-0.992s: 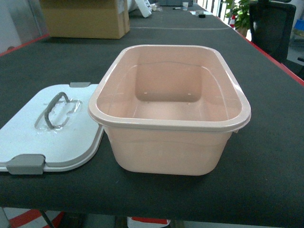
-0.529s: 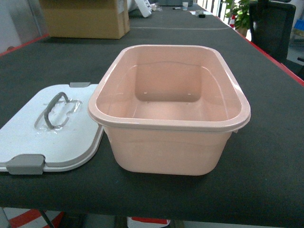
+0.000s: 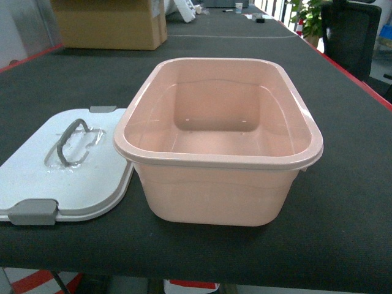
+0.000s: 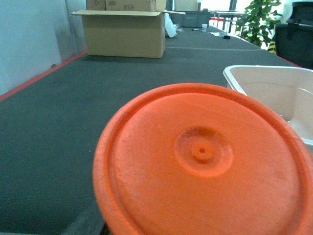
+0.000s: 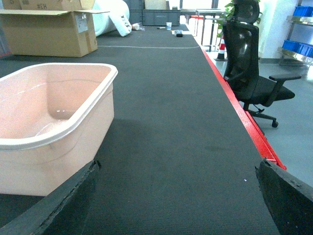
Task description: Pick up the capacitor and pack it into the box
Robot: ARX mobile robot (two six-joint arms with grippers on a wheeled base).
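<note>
Box (image 3: 218, 160), pale pink and open-topped, is sitting near the front edge of the dark table (image 3: 343, 208), its long axis running away from the robot, and nothing is lying inside it as far as the head view is showing. Its white lid (image 3: 61, 168) is resting flat just beside it on the left, handle up. No capacitor is showing as such in any view; the left wrist camera is being filled by an orange disc (image 4: 205, 161) with a small dimple at its centre, and whether that is the part to be packed, or how it is being carried, I cannot tell, since the left fingers are hidden behind it. From that camera the box rim is lying ahead and to the right, so the left arm is looking like the one with something to deliver rightward. The right gripper (image 5: 178, 196) is hanging low with its dark fingertips (image 5: 58, 200) spread wide at the frame corners, gripping nothing, the box just to its left. A cardboard carton (image 3: 110, 23) is standing well apart at the far end.
</note>
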